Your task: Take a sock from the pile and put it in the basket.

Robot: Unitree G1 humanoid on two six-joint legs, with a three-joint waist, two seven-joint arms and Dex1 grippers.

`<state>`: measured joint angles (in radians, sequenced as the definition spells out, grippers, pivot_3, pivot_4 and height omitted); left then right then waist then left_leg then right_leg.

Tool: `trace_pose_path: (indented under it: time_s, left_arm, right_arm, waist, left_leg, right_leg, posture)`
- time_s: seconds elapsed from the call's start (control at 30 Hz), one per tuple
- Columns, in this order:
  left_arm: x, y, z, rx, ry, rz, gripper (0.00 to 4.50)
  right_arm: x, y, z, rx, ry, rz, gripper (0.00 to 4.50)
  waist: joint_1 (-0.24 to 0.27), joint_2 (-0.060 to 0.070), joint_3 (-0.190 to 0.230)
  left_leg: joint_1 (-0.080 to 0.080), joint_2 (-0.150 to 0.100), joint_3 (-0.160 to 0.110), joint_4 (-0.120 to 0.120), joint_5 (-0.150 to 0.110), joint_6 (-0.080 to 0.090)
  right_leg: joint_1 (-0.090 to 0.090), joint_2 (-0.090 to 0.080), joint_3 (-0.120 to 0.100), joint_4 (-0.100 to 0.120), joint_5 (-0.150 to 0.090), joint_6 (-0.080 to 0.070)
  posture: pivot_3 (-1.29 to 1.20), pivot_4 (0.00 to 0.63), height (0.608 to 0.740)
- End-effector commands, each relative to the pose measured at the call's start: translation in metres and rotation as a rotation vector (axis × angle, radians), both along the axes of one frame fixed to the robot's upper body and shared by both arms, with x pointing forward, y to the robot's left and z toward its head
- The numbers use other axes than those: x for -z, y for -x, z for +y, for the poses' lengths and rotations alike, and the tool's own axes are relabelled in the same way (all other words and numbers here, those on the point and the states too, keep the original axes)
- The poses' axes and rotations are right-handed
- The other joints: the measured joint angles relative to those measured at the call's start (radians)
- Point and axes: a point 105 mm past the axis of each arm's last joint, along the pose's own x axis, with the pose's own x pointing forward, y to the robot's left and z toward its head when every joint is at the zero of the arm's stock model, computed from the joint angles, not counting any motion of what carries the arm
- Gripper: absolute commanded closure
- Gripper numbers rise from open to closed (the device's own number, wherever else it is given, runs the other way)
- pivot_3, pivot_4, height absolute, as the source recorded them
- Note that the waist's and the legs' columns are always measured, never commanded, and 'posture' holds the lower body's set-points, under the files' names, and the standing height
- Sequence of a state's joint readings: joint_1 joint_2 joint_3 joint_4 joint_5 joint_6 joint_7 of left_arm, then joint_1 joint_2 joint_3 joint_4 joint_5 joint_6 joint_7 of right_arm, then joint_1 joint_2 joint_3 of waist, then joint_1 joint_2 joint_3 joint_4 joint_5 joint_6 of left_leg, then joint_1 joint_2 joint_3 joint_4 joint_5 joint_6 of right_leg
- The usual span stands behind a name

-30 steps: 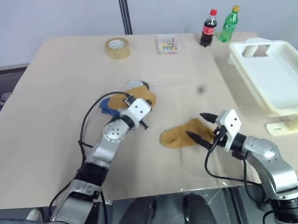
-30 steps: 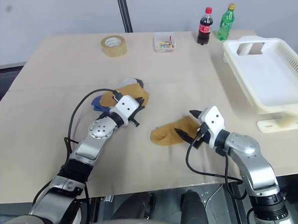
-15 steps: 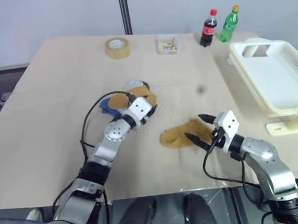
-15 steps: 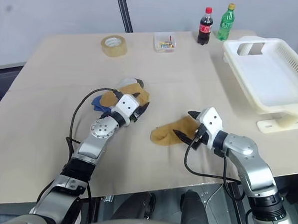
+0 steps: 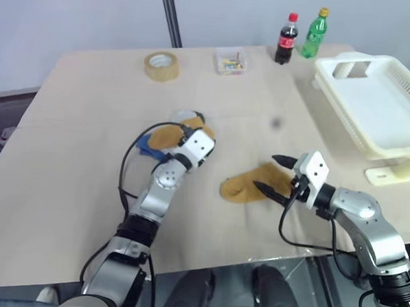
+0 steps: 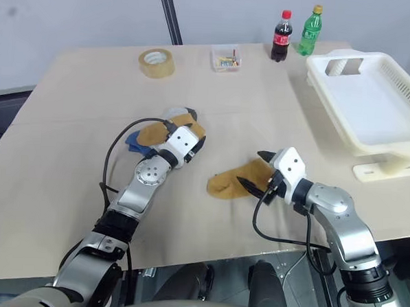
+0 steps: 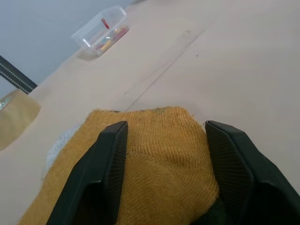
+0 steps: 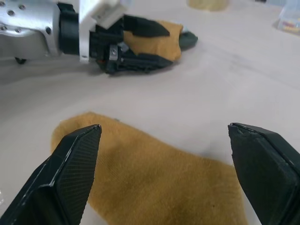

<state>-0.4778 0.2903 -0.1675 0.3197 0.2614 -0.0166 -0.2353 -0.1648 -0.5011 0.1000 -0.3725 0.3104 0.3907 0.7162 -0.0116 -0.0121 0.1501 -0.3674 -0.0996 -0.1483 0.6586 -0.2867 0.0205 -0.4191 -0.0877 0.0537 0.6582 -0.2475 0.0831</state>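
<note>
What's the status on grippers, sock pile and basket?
Left gripper open, straddling mustard-yellow sock atop pile. Right gripper open, over loose mustard sock. Cream slotted plastic basket empty. Path clear.

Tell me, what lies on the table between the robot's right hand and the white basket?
Nothing: in the left eye view the table is bare from the right hand, open over a loose mustard-yellow sock, across to the cream-white basket.

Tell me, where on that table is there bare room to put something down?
Bare tabletop lies left of the pile, and between the tape roll and the pile. The basket interior is empty. It is crowded around the loose sock, between both grippers.
</note>
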Motion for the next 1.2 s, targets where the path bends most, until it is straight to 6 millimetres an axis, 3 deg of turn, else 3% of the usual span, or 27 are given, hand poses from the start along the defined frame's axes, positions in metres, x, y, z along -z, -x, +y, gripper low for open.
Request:
trace_pose_path:
  time_s: [0.03,0.23,0.33,0.37,0.4,0.47,0.63,0.77,1.07,1.2]
  left_arm:
    - [-0.005,0.000,0.000,-0.004,-0.010,-0.018,1.76]
    - [-0.005,0.003,-0.003,0.003,-0.009,-0.015,1.76]
    - [-0.005,0.004,-0.004,0.002,-0.004,-0.010,2.59]
    - [-0.004,0.004,-0.003,-0.003,-0.003,-0.008,2.99]
    - [-0.004,0.004,-0.003,-0.006,-0.003,-0.006,3.70]
    - [-0.004,0.005,-0.004,-0.001,-0.027,-0.013,4.43]
    - [-0.007,0.006,-0.004,-0.018,-0.001,-0.024,4.48]
    - [-0.030,0.011,-0.014,0.006,0.121,-0.088,4.48]
    - [-0.073,0.029,-0.060,0.173,0.302,-0.053,4.48]
    - [-0.063,0.015,-0.084,0.179,0.306,0.032,4.48]
  right_arm:
    - [-0.011,0.002,-0.001,-0.009,-0.031,-0.055,0.00]
    - [-0.016,0.003,0.002,-0.028,-0.059,-0.083,0.00]
    - [-0.018,0.003,0.001,-0.028,-0.063,-0.102,0.00]
    - [-0.018,0.002,0.001,-0.027,-0.063,-0.104,0.00]
    - [-0.018,0.002,0.001,-0.027,-0.063,-0.106,0.00]
    - [-0.018,0.002,0.001,-0.030,-0.064,-0.109,0.00]
    - [-0.018,0.002,0.003,-0.034,-0.063,-0.112,0.00]
    - [-0.016,0.002,0.003,-0.035,-0.056,-0.112,0.00]
    - [-0.016,0.002,0.003,-0.041,-0.051,-0.114,0.00]
    - [-0.017,-0.001,0.004,-0.040,-0.051,-0.117,0.00]
  waist:
    - [0.000,0.000,0.000]
    - [0.000,0.000,0.000]
    - [0.000,0.000,0.000]
    - [0.000,0.000,0.000]
    - [0.000,0.000,0.000]
    - [0.001,0.000,0.000]
    - [0.004,0.000,0.000]
    - [0.004,0.000,0.000]
    - [0.004,0.000,0.000]
    - [0.004,0.000,0.000]
  left_leg:
    - [0.000,0.000,0.000,0.000,0.000,0.000]
    - [0.000,0.000,0.000,0.001,0.000,0.000]
    - [0.000,0.000,0.000,0.001,0.000,0.000]
    - [0.000,0.000,0.000,0.001,0.000,0.000]
    - [0.000,0.000,0.000,0.001,0.000,0.000]
    - [0.000,0.000,0.000,0.002,0.000,0.000]
    - [0.000,0.000,0.000,0.003,0.000,0.000]
    - [0.000,0.000,0.000,0.003,0.000,0.000]
    - [-0.003,0.000,-0.001,0.007,0.000,0.000]
    - [-0.002,0.000,-0.001,0.009,0.000,0.000]
  right_leg:
    - [0.000,0.000,0.000,0.000,0.000,0.000]
    - [0.000,0.000,0.000,0.001,0.000,0.000]
    - [0.000,0.000,0.000,0.001,0.000,0.000]
    - [0.000,0.000,0.000,0.001,0.000,0.000]
    - [0.000,0.000,0.000,0.001,0.000,0.000]
    - [0.000,0.000,0.000,0.001,0.000,0.000]
    - [0.001,0.000,0.000,0.001,0.000,0.000]
    - [0.001,0.000,0.000,0.001,0.000,0.000]
    - [0.001,0.000,-0.001,0.003,0.000,0.001]
    - [0.001,0.001,-0.001,0.004,0.001,0.001]
  posture:
    - [0.00,0.150,0.740]
    - [0.00,0.150,0.740]
    - [0.00,0.150,0.740]
    - [0.00,0.150,0.740]
    - [0.00,0.150,0.740]
    - [0.00,0.150,0.740]
    - [0.00,0.150,0.740]
    - [0.00,0.150,0.740]
    - [0.00,0.150,0.740]
    - [0.00,0.150,0.740]
